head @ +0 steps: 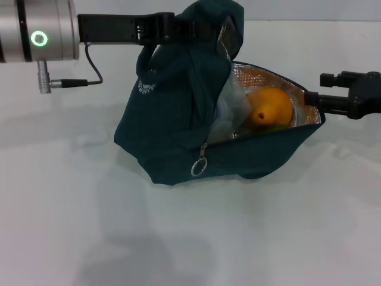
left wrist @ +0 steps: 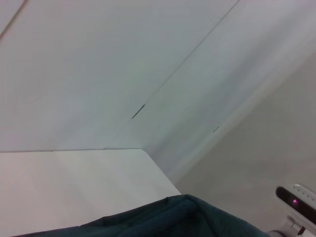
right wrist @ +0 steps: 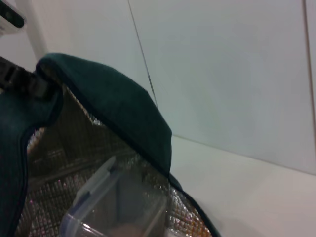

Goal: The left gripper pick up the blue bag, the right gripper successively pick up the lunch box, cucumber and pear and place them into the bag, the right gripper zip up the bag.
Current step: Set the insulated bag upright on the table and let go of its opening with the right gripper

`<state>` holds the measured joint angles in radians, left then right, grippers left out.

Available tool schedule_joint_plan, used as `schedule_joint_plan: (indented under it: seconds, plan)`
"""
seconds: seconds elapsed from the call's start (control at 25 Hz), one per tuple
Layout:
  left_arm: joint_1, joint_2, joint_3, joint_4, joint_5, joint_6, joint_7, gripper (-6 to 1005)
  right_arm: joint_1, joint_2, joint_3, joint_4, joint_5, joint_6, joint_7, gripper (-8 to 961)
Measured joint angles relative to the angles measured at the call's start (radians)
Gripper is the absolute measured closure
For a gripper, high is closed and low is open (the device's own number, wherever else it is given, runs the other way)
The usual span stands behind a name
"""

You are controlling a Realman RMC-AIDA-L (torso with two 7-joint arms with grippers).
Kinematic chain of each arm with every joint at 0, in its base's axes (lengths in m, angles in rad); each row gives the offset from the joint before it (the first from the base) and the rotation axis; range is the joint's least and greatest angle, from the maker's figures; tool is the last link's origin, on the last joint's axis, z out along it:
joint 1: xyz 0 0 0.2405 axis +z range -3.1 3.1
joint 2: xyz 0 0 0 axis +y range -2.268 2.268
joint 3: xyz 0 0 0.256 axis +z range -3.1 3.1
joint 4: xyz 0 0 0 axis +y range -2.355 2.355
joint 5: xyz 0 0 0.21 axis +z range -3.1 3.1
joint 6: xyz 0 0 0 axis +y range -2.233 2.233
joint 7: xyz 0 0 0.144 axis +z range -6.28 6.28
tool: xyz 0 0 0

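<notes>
At the left of the head view, the left pincer (head: pixel 191 28) reached in from a silver wrist with a glowing green ring, its black fingers clamped on the raised top edge of the blue bag (head: pixel 172 119). The bag sat on the white surface (head: pixel 89 226), its left side hoisted and its mouth gaping toward the right, silver foil lining exposed. A ring zipper pull (head: pixel 200 166) hung at the front of the opening. Inside, the lunch box (head: pixel 232 107) leaned against the lining, clear plastic with a blue rim, seen more closely in the right wrist view (right wrist: pixel 113 202). Just right of it, the pear (head: pixel 271 107) lay in the bag, touching a sliver of green beneath it, perhaps the cucumber. At the far right, the right pincer (head: pixel 312 100) was at the bag's right corner; it was not gripping the fabric.
</notes>
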<state>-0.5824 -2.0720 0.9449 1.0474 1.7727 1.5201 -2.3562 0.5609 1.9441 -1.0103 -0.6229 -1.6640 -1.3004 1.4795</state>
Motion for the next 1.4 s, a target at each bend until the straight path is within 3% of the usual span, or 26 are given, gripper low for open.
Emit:
schedule_joint_plan:
  seconds: [0.4,0.88,1.4]
  plan:
    - [-0.004,0.000,0.000,-0.001,0.000,-0.004,0.003,959,0.014,0.038,-0.001,0.002,-0.067,0.060,-0.002,301]
    - [-0.004,0.003,0.000,-0.001,0.000,-0.006,0.003,959,0.020,0.046,-0.001,0.002,-0.070,0.095,-0.002,314]
    - [-0.004,0.002,0.000,-0.001,0.001,-0.006,0.005,959,0.027,0.050,-0.001,0.002,-0.071,0.105,-0.001,774]
